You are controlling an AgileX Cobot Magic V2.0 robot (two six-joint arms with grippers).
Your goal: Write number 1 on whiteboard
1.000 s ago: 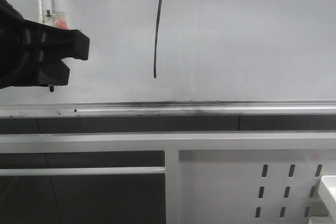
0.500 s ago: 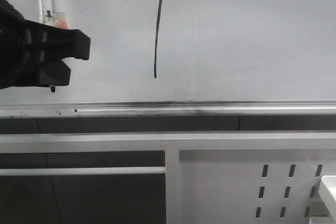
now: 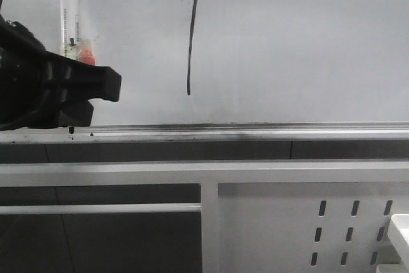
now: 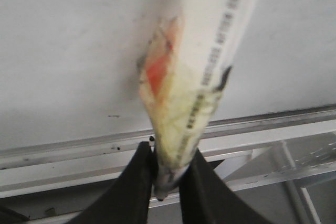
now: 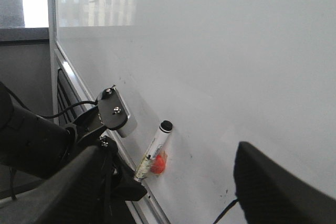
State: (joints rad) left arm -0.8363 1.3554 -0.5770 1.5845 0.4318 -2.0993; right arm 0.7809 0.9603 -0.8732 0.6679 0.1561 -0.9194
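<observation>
The number 1 [image 3: 191, 30] is a long, slightly slanted black stroke on the whiteboard [image 3: 300, 43], well above the smudged grey rail [image 3: 255, 133]. My left gripper [image 3: 73, 103] is at the far left, shut on a white marker [image 3: 69, 17] that stands upright, wrapped in yellowed tape with a red patch. Its lower tip hangs just by the rail. In the left wrist view the marker [image 4: 205, 66] is pinched between the fingers of the left gripper [image 4: 168, 182]. My right gripper [image 5: 173, 192] stands open facing the board with nothing between its fingers, and its camera sees the marker [image 5: 155, 150].
Below the rail runs a white perforated metal frame [image 3: 351, 222] with a vertical post [image 3: 209, 228]. The corner of a white tray [image 3: 401, 228] shows at the lower right. The board's left edge and a window [image 5: 31, 3] lie beyond the left arm [image 5: 31, 145].
My left gripper has dropped lower and shifted slightly right with the marker. The marker's black top end has come into view and its tip has sunk to the rail. The stroke is unchanged.
</observation>
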